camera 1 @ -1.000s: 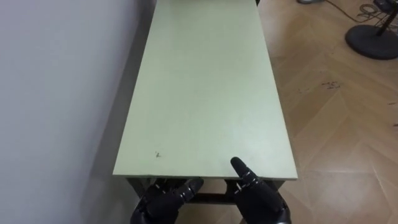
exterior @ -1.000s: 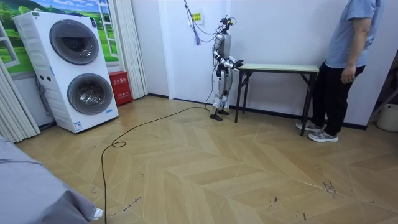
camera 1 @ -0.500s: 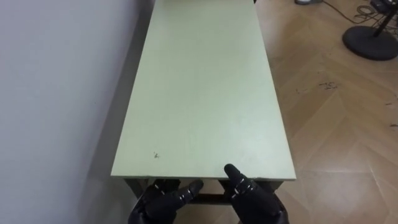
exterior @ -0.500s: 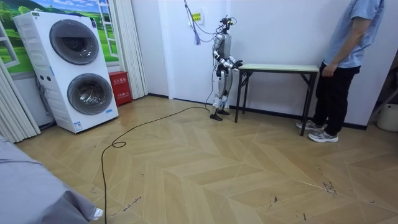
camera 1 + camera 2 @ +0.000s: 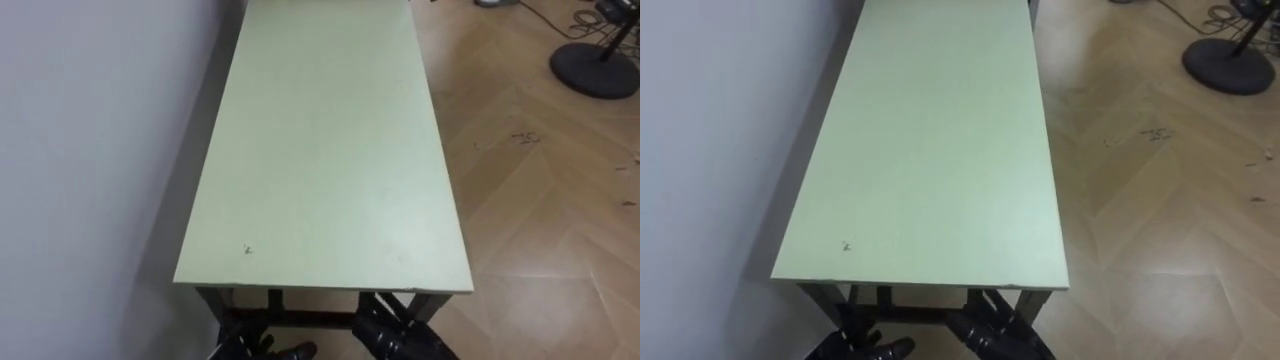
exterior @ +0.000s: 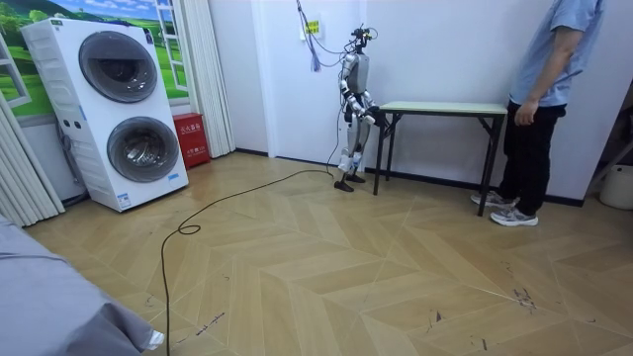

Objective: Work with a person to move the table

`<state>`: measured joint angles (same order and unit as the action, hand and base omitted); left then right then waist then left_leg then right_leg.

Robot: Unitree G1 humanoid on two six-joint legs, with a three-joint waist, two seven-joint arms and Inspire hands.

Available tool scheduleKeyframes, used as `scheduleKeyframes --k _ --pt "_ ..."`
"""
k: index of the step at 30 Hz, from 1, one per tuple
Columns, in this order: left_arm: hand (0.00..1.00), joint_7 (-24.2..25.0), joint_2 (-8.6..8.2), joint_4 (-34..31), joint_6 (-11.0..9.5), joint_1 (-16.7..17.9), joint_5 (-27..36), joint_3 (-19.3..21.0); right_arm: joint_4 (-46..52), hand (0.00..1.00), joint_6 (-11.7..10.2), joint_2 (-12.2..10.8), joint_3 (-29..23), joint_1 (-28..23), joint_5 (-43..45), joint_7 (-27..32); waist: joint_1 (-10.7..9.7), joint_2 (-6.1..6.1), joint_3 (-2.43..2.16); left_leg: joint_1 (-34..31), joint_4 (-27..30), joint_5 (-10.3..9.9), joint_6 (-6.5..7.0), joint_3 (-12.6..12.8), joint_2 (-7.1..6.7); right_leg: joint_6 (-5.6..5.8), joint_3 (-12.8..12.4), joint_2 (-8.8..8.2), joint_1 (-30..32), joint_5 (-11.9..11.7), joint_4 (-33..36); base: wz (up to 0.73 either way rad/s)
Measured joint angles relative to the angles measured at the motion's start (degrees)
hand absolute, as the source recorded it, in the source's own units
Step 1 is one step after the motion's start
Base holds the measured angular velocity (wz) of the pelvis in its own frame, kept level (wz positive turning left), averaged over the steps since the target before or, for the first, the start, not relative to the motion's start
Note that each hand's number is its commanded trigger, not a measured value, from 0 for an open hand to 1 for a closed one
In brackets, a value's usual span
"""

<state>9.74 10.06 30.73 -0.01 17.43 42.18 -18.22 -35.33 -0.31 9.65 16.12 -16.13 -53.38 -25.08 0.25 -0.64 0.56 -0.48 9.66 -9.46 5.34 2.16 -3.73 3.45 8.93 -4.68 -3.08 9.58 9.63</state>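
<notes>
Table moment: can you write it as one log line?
pale green rectangular table, dark legs: standing on floor | left hand, right hand: below near edge | person: standing at far end

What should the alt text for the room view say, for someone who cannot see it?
A humanoid robot stands at one end of a long pale table against a white wall; a person stands at the other end, on the room view's right. Two stacked washing machines stand at its left on the wooden floor.

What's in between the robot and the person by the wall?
The long pale-green table stands between them, one end at the robot and the other at the person. The room view shows this.
</notes>
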Motion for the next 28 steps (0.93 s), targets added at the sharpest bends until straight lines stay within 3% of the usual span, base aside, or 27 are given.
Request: scheduleKeyframes --k 5,11,16,23,28 --pt "0.00 0.0 0.10 4.1 -0.5 -0.4 -0.3 0.1 -4.8 0.00 -0.4 0.3 -1.3 0.0 -0.2 0.7 0.0 0.11 0.05 0.0 0.0 0.0 -0.02 0.1 0.05 0.00 -0.2 0.02 0.0 0.0 0.0 0.00" --pt "0.00 0.0 0.07 14.1 -2.0 -4.1 -1.3 0.7 -13.2 0.00 -1.1 0.4 -2.4 2.2 -0.2 2.5 0.0 0.09 0.15 1.1 -0.2 -0.1 -0.11 0.3 0.07 0.00 -0.6 0.10 -0.9 0.0 -0.2 -0.04" --pt "0.00 -0.4 0.08 17.5 -2.7 -3.9 -1.5 2.9 -17.1 0.00 -1.5 0.4 -4.5 2.7 0.0 4.1 0.0 -0.07 0.20 1.4 -0.2 -0.1 -0.15 0.3 0.13 -0.01 -0.6 0.16 -1.1 0.0 -0.1 -0.01" --pt "0.00 -3.8 -0.07 24.0 -3.0 -1.5 -3.6 8.3 -24.6 0.00 -1.5 -0.4 -6.9 3.1 4.9 7.9 -0.1 -0.64 0.14 1.1 -0.1 -0.2 -0.21 -0.3 0.18 -0.01 0.8 0.16 -1.0 0.0 -0.1 0.04" --pt "0.00 -6.6 -1.79 28.7 -3.2 -2.4 -9.9 12.9 -30.5 0.00 -1.0 -1.0 -8.9 3.7 6.8 9.7 0.5 -0.70 0.22 1.9 -0.3 -0.2 -0.21 -0.3 0.15 -0.01 0.6 0.16 -1.8 0.0 -0.1 0.01"
